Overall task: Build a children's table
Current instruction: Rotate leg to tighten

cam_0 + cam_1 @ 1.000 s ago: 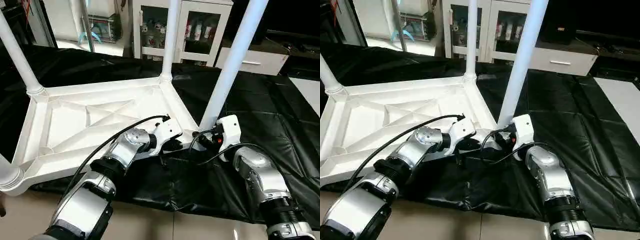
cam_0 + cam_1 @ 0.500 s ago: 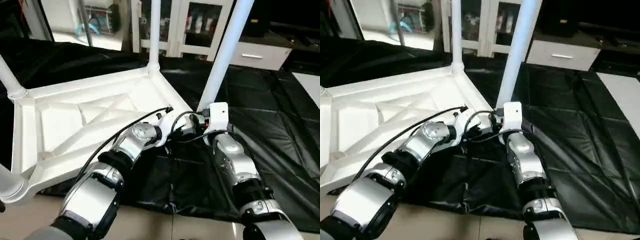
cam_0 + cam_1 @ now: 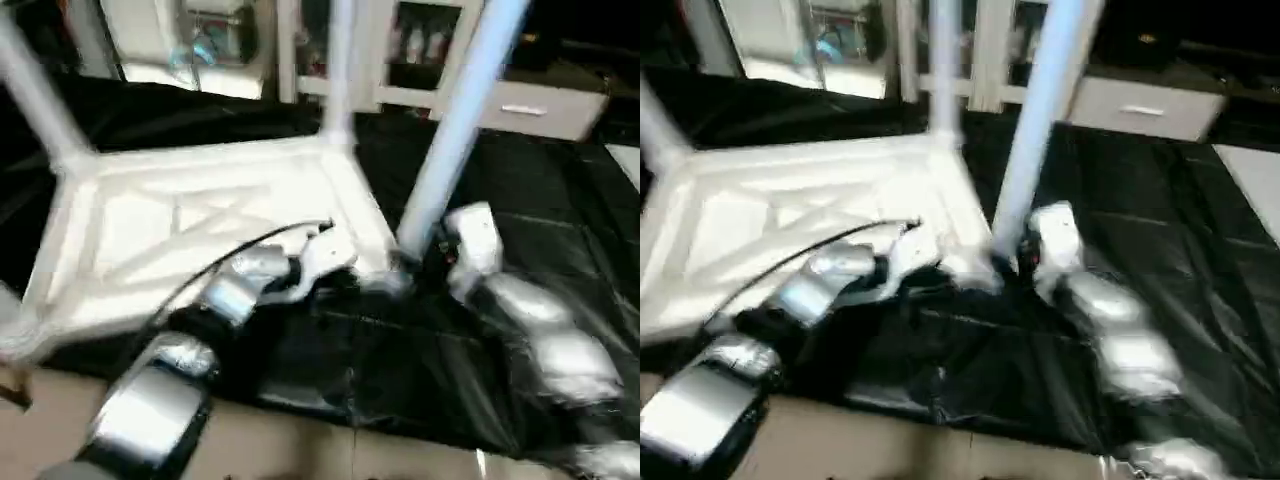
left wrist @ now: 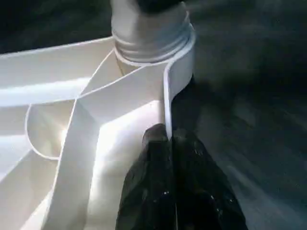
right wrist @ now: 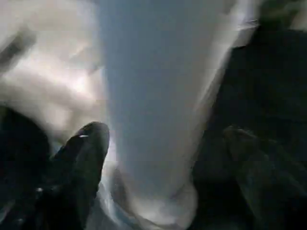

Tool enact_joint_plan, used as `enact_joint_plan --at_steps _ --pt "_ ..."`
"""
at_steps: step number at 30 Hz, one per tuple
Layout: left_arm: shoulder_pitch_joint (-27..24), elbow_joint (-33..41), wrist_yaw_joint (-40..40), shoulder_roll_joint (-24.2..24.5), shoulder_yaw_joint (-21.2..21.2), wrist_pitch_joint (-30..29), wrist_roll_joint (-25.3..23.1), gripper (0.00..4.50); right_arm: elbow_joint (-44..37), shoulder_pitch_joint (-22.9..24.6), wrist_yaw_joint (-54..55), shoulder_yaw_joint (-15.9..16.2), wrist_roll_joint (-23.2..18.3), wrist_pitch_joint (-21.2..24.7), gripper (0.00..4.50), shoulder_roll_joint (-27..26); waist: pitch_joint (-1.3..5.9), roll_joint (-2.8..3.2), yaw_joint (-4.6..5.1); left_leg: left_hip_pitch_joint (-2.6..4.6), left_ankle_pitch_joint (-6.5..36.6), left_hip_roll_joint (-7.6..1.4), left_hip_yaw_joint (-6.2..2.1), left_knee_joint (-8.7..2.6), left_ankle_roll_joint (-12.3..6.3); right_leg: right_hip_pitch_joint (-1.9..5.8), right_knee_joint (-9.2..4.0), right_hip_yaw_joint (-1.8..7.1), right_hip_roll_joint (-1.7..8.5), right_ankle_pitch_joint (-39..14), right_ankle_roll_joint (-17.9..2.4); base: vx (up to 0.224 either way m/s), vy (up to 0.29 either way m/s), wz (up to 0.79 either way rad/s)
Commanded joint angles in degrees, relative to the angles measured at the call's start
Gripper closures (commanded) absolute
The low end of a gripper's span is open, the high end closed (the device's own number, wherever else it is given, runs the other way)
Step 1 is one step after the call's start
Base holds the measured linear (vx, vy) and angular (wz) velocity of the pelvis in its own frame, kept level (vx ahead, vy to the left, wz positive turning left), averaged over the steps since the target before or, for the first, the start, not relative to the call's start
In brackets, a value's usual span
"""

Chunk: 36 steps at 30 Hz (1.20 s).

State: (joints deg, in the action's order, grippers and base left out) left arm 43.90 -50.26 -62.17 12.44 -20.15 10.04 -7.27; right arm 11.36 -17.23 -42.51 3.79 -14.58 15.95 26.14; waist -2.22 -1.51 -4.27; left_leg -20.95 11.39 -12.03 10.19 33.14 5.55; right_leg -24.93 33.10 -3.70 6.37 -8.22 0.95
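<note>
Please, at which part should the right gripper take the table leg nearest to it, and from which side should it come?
Best low on the near leg, just above its ribbed end in the corner socket. The tube is round and stands upright on the upturned tabletop, so come in level from the robot's side, one finger on each flank. The right gripper already straddles it there, fingers apart.

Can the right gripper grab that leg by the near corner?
Probably yes. The right gripper already has the leg between its open fingers, low down near the socket, and nothing lies between them. The left gripper is busy pinching the tabletop rim beside it.
</note>
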Motion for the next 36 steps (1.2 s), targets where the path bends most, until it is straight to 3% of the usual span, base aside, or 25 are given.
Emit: enact_joint_plan --at_steps 1,10,12,13,14,16,19,23,26,27,32,36 --pt "-1.27 0.98 -5.81 0.07 -2.33 1.10 0.55 4.50 -1.79 0.31 -4.38 0.31 -0.32 0.02 0.12 1.28 3.37 -0.69 0.00 0.32 9.50 -1.01 0.81 -3.40 -8.15 4.01 -2.50 1.84 1.32 -6.91 -15.29 0.000 0.000 0.00" --pt "-2.26 2.71 -8.67 0.89 -2.35 0.39 1.87 4.50 -3.12 1.79 -8.15 1.79 -0.22 -1.00 0.04 3.66 3.50 -0.82 -0.31 0.32 10.12 -0.84 0.65 -3.43 -4.95 3.88 -2.61 1.77 1.39 -10.48 -13.69 0.000 0.000 0.00" --pt "-4.12 6.63 -13.97 2.01 -3.17 -1.56 3.98 4.50 -5.77 3.55 -16.11 5.54 -1.66 -0.73 0.04 7.27 3.63 -1.16 -0.65 0.16 8.51 -0.98 0.57 -3.25 -6.02 4.35 -2.03 1.77 1.46 -7.77 -14.31 0.000 0.000 0.00" --pt "-4.12 6.63 -13.97 2.01 -3.17 -1.56 3.98 4.50 -5.77 3.55 -16.11 5.54 -1.66 -0.73 0.04 7.27 3.63 -1.16 -0.65 0.16 8.51 -0.98 0.57 -3.25 -6.02 4.35 -2.03 1.77 1.46 -7.77 -14.31 0.000 0.000 0.00" --pt "-5.79 10.09 -17.77 2.61 -3.79 -3.53 5.13 4.50 -7.69 3.90 -23.86 9.09 -3.03 0.05 0.04 10.00 3.58 -0.97 -0.59 0.12 8.18 -1.04 0.63 -3.23 -7.22 4.27 -1.94 1.72 1.41 -6.83 -14.94 0.000 0.000 0.00" --pt "-6.46 11.27 -18.75 2.97 -3.95 -4.01 5.36 4.50 -7.00 3.30 -25.45 9.90 -2.38 -0.36 0.04 10.38 3.47 -0.91 -0.72 0.15 7.82 -1.17 0.74 -3.13 -7.82 4.03 -1.98 1.82 1.49 -6.62 -15.33 0.000 0.000 0.00" --pt "-6.95 12.28 -18.86 3.33 -3.85 -4.28 5.78 4.50 -5.94 2.67 -25.72 10.03 -1.76 -0.86 0.04 10.32 3.31 -1.06 -0.90 0.38 10.61 -1.23 0.75 -3.27 -6.25 3.70 -2.40 1.80 1.50 -11.14 -14.83 0.000 0.000 0.00" --pt "-7.53 13.48 -18.95 3.66 -3.29 -4.88 6.19 4.50 -5.38 2.52 -27.05 9.72 -1.87 -0.93 0.04 10.32 3.24 -1.54 -0.70 0.24 12.74 -1.10 0.58 -3.44 -4.61 3.63 -2.90 1.84 1.57 -16.56 -12.14 0.000 0.000 0.00" --pt "-8.04 15.05 -18.73 3.81 -2.95 -6.15 6.07 4.50 -5.11 2.38 -28.58 10.29 -2.29 -0.97 0.04 10.79 3.36 -1.51 -0.73 0.07 11.38 -1.06 0.49 -3.37 -4.64 3.73 -2.69 1.85 1.56 -15.84 -11.63 0.000 0.000 0.00" --pt "-8.12 15.43 -18.62 3.85 -2.85 -6.38 5.99 4.50 -4.89 2.31 -29.24 10.78 -2.05 -1.17 0.30 10.93 3.44 -1.59 -0.76 -0.02 10.47 -1.04 0.49 -3.28 -4.89 3.79 -2.52 1.82 1.52 -14.59 -11.82 0.000 0.000 0.00" --pt "-8.30 15.95 -18.05 4.22 -2.72 -6.58 5.75 4.50 -3.55 2.05 -29.94 11.40 -1.36 -1.56 0.71 10.42 3.53 -1.53 -0.84 0.01 8.48 -0.90 0.66 -2.89 -6.09 3.74 -2.02 1.86 1.37 -10.99 -13.53 0.000 0.000 0.00" --pt "-8.14 15.40 -17.17 4.33 -2.45 -6.08 5.27 4.50 -2.45 1.98 -29.80 11.97 0.24 -2.56 0.89 10.09 3.50 -1.58 -0.88 -0.01 8.70 -0.88 0.67 -2.85 -6.02 3.75 -2.08 1.84 1.40 -11.84 -13.45 0.000 0.000 0.00"
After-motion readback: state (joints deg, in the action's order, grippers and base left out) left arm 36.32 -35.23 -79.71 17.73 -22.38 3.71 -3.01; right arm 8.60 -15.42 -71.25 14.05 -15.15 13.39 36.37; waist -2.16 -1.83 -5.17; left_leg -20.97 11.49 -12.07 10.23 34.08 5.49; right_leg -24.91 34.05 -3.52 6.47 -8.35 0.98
